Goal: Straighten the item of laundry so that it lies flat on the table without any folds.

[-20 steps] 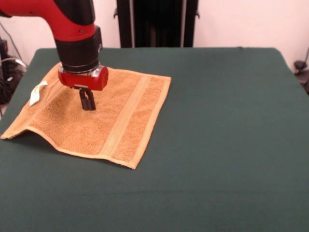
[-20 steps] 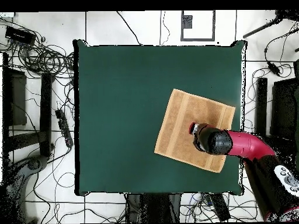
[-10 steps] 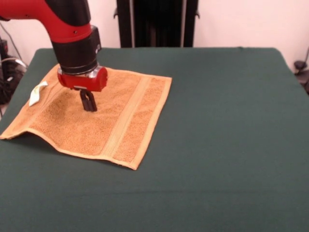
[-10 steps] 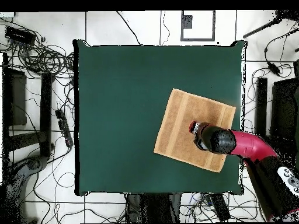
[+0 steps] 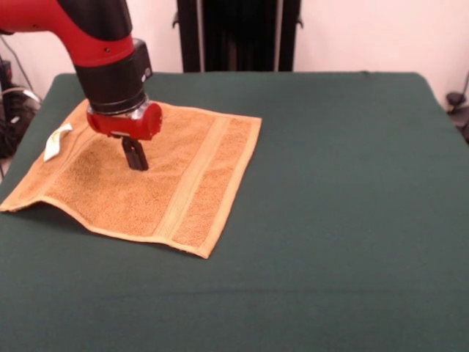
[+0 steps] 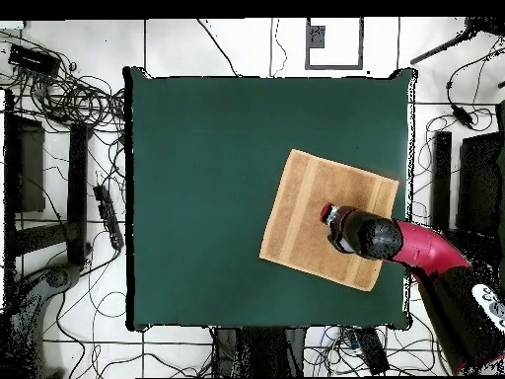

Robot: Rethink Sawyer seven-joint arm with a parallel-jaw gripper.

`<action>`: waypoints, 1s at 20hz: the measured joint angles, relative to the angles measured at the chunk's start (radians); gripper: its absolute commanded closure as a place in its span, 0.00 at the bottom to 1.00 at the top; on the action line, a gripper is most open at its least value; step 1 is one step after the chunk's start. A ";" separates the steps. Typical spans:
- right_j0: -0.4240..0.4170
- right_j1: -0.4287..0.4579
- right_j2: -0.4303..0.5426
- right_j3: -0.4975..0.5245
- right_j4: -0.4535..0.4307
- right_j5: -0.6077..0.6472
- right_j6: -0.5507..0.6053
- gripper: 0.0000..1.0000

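A wide table draped in dark green cloth [image 5: 344, 183] carries the square orange-tan terry towel [image 5: 183, 191] near one corner, spread almost flat, its white-tagged edge reaching the table's side. This looks like the closing step: the front corner by that edge seems slightly raised and needs pressing out. The black gripper [image 5: 135, 155] rests on the towel's middle, fingers together, holding nothing

An orange-tan towel [image 6: 311, 222] is lying spread open on the dark green table [image 6: 207, 178], tilted against the table's edges and close to its right side. The red and black arm [image 6: 414, 252] is reaching in from the lower right, covering the towel's right part
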 measured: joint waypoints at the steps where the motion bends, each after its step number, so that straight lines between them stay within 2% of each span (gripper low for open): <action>1: -0.001 0.001 0.001 0.000 0.004 0.000 0.000 1.00; 20: -0.088 0.044 0.047 0.013 0.144 0.012 0.000 1.00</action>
